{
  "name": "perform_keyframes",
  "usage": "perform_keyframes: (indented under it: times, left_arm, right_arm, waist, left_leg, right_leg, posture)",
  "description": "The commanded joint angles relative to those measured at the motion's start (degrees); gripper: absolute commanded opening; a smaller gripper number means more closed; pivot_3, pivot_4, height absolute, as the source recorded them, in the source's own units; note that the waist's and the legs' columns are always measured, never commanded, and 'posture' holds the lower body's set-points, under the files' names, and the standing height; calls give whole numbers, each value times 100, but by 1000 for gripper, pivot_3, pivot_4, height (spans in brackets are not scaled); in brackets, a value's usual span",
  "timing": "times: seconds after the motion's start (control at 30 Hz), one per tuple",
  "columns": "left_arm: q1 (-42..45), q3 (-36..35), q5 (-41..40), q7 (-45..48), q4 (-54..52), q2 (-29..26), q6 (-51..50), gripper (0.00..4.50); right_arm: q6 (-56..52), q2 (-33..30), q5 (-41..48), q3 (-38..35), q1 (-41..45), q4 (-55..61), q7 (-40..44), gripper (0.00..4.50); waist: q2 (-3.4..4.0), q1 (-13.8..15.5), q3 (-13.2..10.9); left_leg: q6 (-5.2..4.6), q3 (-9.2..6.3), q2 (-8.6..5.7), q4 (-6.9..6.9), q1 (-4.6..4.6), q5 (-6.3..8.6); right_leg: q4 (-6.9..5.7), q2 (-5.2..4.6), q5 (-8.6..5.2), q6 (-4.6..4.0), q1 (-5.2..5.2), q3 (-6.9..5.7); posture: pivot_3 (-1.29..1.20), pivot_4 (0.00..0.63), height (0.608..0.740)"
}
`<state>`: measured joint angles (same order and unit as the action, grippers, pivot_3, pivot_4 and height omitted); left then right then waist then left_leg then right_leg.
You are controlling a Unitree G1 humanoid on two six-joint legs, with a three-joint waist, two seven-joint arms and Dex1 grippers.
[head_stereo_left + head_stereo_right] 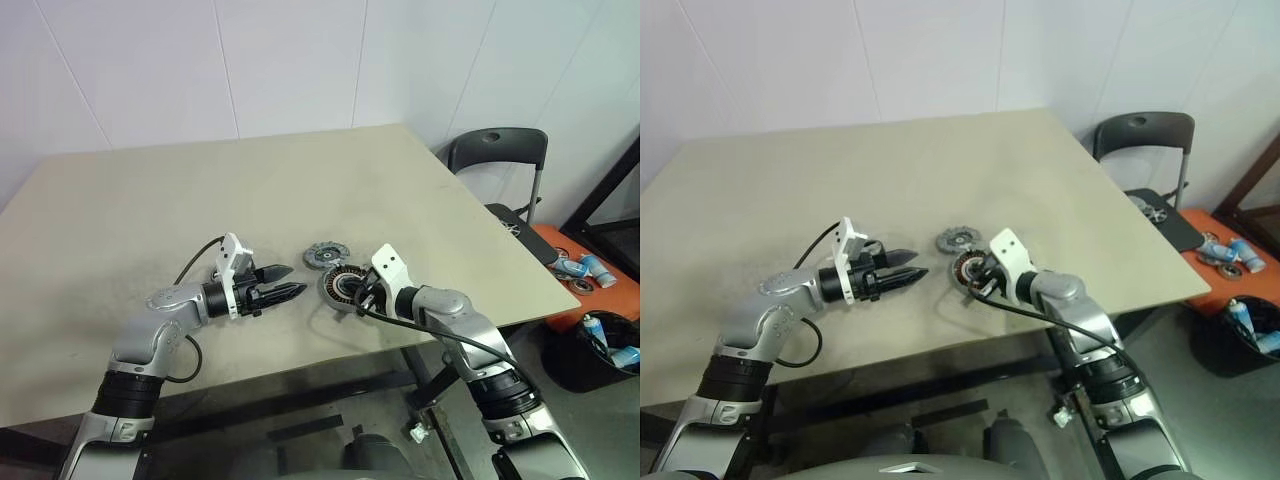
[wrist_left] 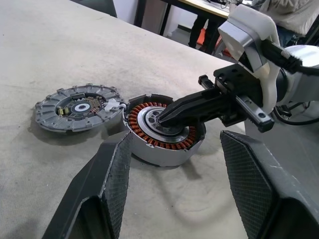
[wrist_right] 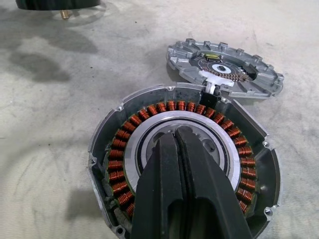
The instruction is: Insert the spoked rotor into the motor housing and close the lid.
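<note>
While shut, right gripper [image 3: 175, 137] tips over motor housing [image 3: 119, 144] centre.

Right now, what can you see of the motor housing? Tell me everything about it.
The motor housing lies flat and open on the table, a round grey metal shell with a ring of copper-coloured windings around a shiny silver centre. The rotor sits in it. The shut right gripper points down into its centre; whether it touches is unclear. The lid lies just beside it, joined by a small white connector. The open left gripper hangs close by, apart from it.
</note>
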<state>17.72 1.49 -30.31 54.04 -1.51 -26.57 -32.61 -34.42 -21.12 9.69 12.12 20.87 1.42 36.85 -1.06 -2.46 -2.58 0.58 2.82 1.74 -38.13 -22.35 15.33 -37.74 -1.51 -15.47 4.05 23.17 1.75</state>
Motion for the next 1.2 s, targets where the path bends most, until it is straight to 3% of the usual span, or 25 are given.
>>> perform_keyframes:
  times: [0.03,0.1,0.3,0.63,0.97,1.2]
  left_arm:
    - [139,-49,41,70,60,-25,160,2974]
    - [172,-50,54,89,118,-24,189,2974]
    - [143,-57,52,60,101,72,228,2974]
    - [-215,-175,36,-108,-85,149,279,2974]
    - [-448,-147,90,-167,-147,166,450,2974]
    - [-523,-163,87,-136,-132,132,501,2974]
  right_arm:
    - [560,-538,-250,118,595,483,535,191]
    - [719,-726,-205,158,860,521,856,526]
    - [1180,-1499,-535,807,2048,-72,2374,2592]
    - [3461,-2448,-1684,1850,2496,-1118,4180,2592]
    - [4729,-1875,-2395,1952,2982,-2608,4060,2592]
    - [4965,-1756,-2526,1998,2838,-2658,4199,2592]
  waist:
    - [4,0,-3]
    - [4,0,-3]
    - [6,3,-5]
    - [5,24,-4]
    - [6,2,-5]
    - [6,23,-5]
  left_leg:
    - [0,0,-1,0,-1,0]
    - [0,2,-2,-1,-3,0]
    - [0,-1,0,2,-1,0]
    - [-6,-2,-2,3,-7,4]
    - [-5,-1,2,3,-2,3]
    - [-5,-1,-2,2,-4,3]
  right_leg:
    - [0,0,0,0,1,0]
    - [1,-2,0,0,3,0]
    - [2,6,0,0,4,-3]
    - [20,-5,0,1,-1,-6]
    - [15,-3,1,-1,-2,-4]
    - [16,-12,1,-1,-3,-4]
  posture:
    - [0,0,740]
    - [0,0,740]
    - [0,0,740]
    - [0,0,740]
    - [0,0,740]
    - [0,0,740]
